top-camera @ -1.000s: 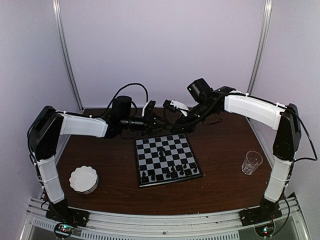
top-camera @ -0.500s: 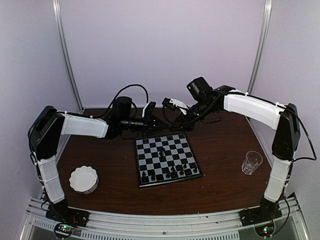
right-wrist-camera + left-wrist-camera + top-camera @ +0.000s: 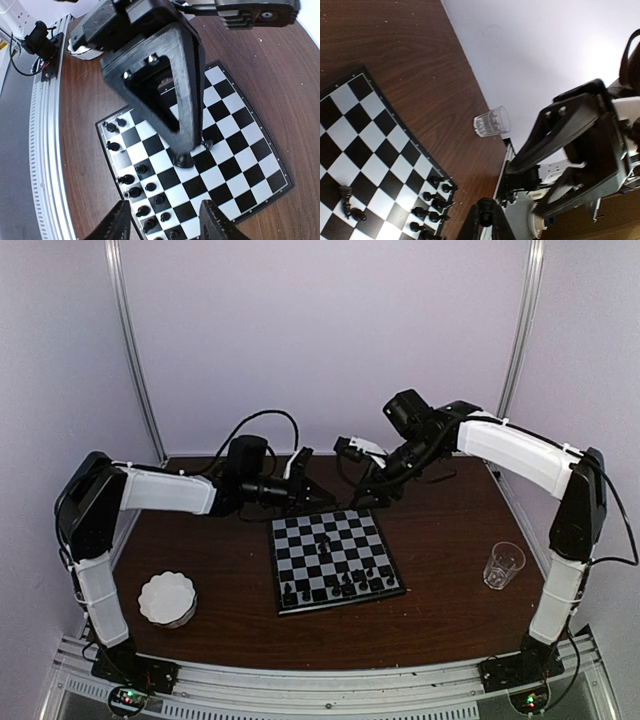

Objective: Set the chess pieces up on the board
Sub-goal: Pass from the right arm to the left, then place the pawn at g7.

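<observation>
Plainly, the left gripper [image 3: 184, 159] is pinched closed to a point at mid-frame of the right wrist view, over the board [image 3: 296, 552] — whether it holds anything, I cannot tell. The right gripper [image 3: 164, 206] stands open. Most chess pieces [image 3: 340, 588] line the board's lower edge.

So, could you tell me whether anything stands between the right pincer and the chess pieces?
Yes: the shut left pincer hangs ahead of the right pincer, over the middle of the board; the chess pieces along its edge look unblocked.
</observation>
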Tool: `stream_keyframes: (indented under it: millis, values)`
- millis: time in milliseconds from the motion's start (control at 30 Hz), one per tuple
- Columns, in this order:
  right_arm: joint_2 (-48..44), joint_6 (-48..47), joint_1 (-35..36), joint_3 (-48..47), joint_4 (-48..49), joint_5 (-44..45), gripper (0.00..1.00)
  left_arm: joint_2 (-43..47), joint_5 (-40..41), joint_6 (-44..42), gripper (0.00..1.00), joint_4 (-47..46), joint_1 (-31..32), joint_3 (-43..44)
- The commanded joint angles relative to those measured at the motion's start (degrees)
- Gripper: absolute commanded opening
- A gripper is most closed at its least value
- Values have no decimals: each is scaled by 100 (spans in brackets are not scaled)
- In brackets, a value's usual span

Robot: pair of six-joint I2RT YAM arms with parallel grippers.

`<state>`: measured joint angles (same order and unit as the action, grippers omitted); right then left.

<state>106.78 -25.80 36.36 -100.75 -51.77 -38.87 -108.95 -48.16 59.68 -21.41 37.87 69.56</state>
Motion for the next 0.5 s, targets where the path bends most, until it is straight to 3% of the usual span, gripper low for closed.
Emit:
stream_keyframes:
  millis: [0,100,200,333,467]
  values:
    - [-975,-440,-531,291,-840,-359,52,524,574,-1746,4,1574,117,555]
    - [-1794,-315,-690,1386,-177,-297,53,756,1732,-3686,5,3330,460,1052]
    - [-2463,-414,-733,2552,554,-75,54,958,2972,-4989,7,4518,1096,1449]
    - [-2810,-615,-813,2984,473,26,55,1277,3674,-5379,7,4908,1336,1137]
    - [-2994,-483,-832,3867,1197,-41,56,1550,3846,-5394,7,4715,1371,277]
